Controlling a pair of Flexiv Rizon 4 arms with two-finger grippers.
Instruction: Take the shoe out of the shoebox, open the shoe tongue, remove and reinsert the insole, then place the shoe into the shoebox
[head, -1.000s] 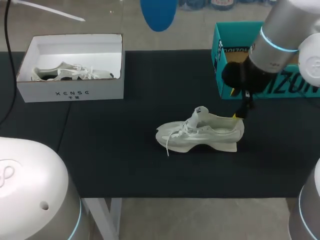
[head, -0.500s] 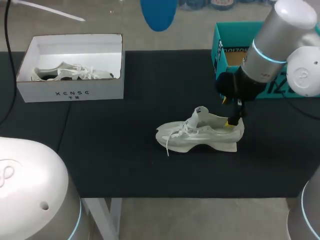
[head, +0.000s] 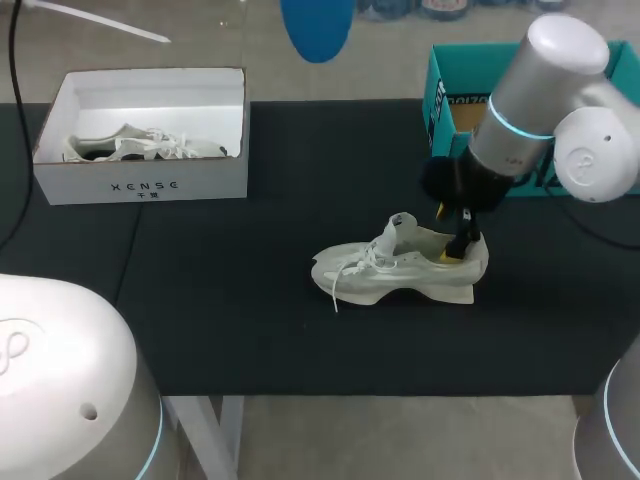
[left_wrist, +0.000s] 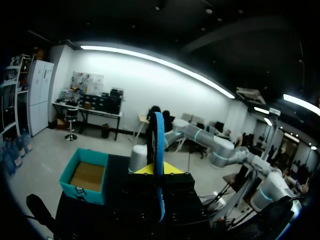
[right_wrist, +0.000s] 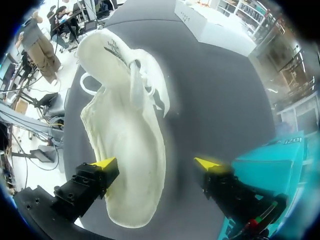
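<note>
1. Pale cream lace-up sneaker (head: 410, 265): it is out of the open white cardboard shoebox (head: 150, 185) and rests on its sole well apart from it, toward my right arm's side. Its tongue (head: 398, 228) stands raised.
2. Right gripper (right_wrist: 156, 163): released, with its fingers straddling the heel, the shoe's end farthest from the shoebox.
3. Left gripper (left_wrist: 159, 170): closed on a blue insole.
4. Step, as I judge it: insole reinsertion. Next, I need the fingertips lowered into the collar to pinch the shoe's heel edge.

Leans in from the right with the right arm (head: 540, 100), wrist tipped down and angled toward the table's middle. Holds the right gripper (right_wrist: 155, 162) low and open, 2 yellow fingertips (right_wrist: 106, 163) well apart. Shows only a white housing of the left arm (head: 60, 370) at the near left. Clamps the left gripper (left_wrist: 159, 169) on a blue insole (left_wrist: 158, 145).
</note>
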